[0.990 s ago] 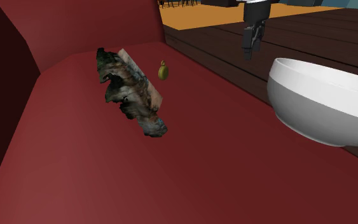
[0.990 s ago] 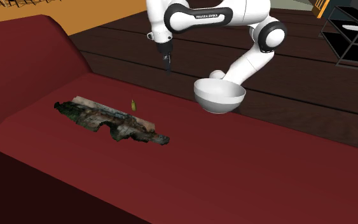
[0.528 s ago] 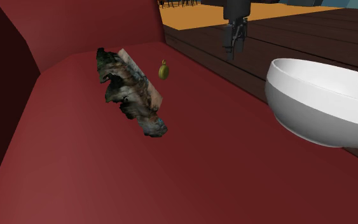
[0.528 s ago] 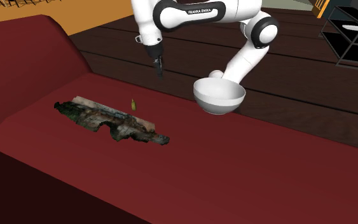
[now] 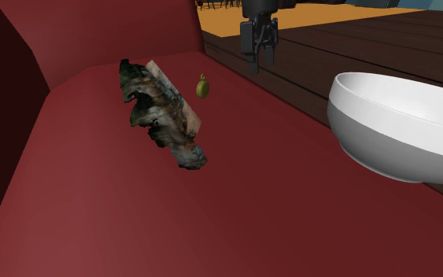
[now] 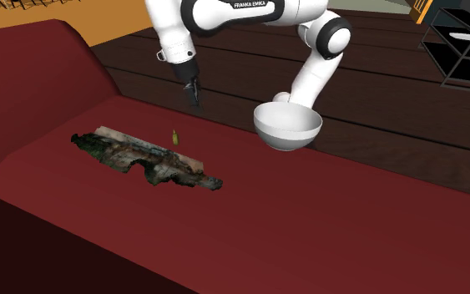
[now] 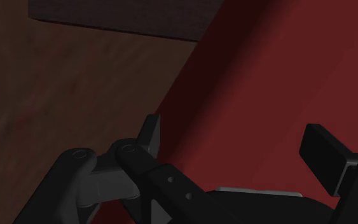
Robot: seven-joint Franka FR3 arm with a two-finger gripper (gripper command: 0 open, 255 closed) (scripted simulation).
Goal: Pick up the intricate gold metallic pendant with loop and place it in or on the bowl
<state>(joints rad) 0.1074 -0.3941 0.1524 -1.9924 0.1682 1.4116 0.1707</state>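
Over the last second I am swinging away from the white bowl (image 5: pixel 385 138) toward the shoulder view's left, and my jaws are now hanging over the edge where the red couch seat (image 5: pixel 235 197) is meeting the wood floor (image 5: pixel 353 43). They are standing released, fingers well apart with nothing between them, as the wrist view is showing.

The gold pendant (image 5: pixel 202 87) is sitting on the seat, loop upward, down and to the shoulder view's left of my jaws and apart from them. It is standing just beside the ragged, dark mottled slab (image 5: pixel 164 118).

What is worrying me, judging from here:
- The pendant is looking small and is balancing upright. If I am descending off-centre, one finger is likely tipping it or pushing it away rather than closing on it.
- The slab is crowding one side. A finger coming down there is risking a strike on it, or trapping the pendant against it.
- A thin, ornate piece is probably slipping if I am pinching only the loop.
- The bowl (image 6: pixel 287 132) is resting near the seat's edge, so a careless return swing is risking a nudge toward the floor.
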